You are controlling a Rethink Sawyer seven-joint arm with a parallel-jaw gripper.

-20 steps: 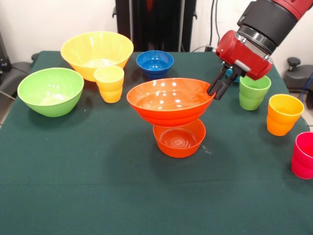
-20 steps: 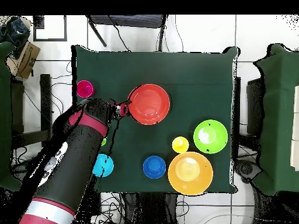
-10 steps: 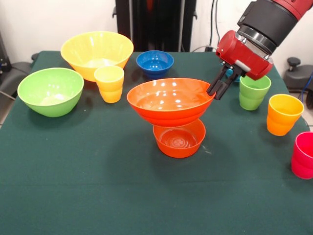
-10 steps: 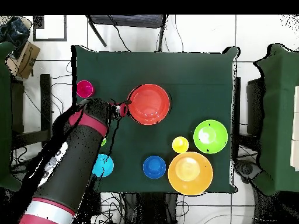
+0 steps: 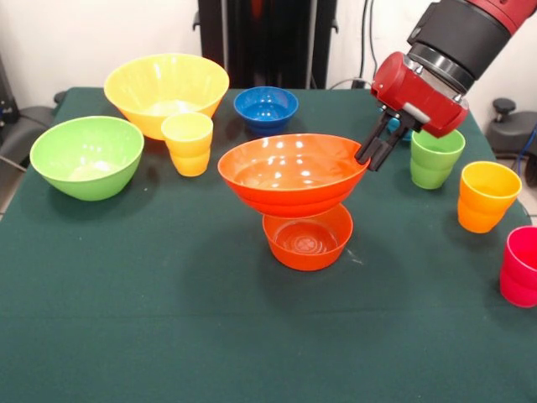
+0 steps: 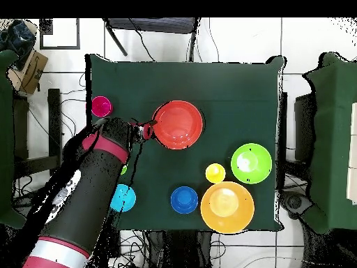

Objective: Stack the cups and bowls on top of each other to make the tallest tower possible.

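No tower is stacked yet: the big orange bowl is held in the air above the small orange bowl near the middle of the table, and it seems to be a bit off-centre, hanging out past the small one on one side. The gripper is right at the big bowl's rim, its dark fingers close together around the edge, so I'd say it is pinching that rim, though whether it is gripping firmly or about to let go I can't be sure. Everything else is waiting. The yellow bowl and green bowl stand apart on one side with the yellow cup just beside them, and the dark blue bowl is behind the orange bowls. On the other side the green cup, the orange-yellow cup and the pink cup stand in a loose row toward the table edge. From above, a light blue bowl shows beside the arm; from the front it is nearly all hidden behind the gripper. So one of ten pieces is placed and nine are left, and to my eye the job is barely begun.
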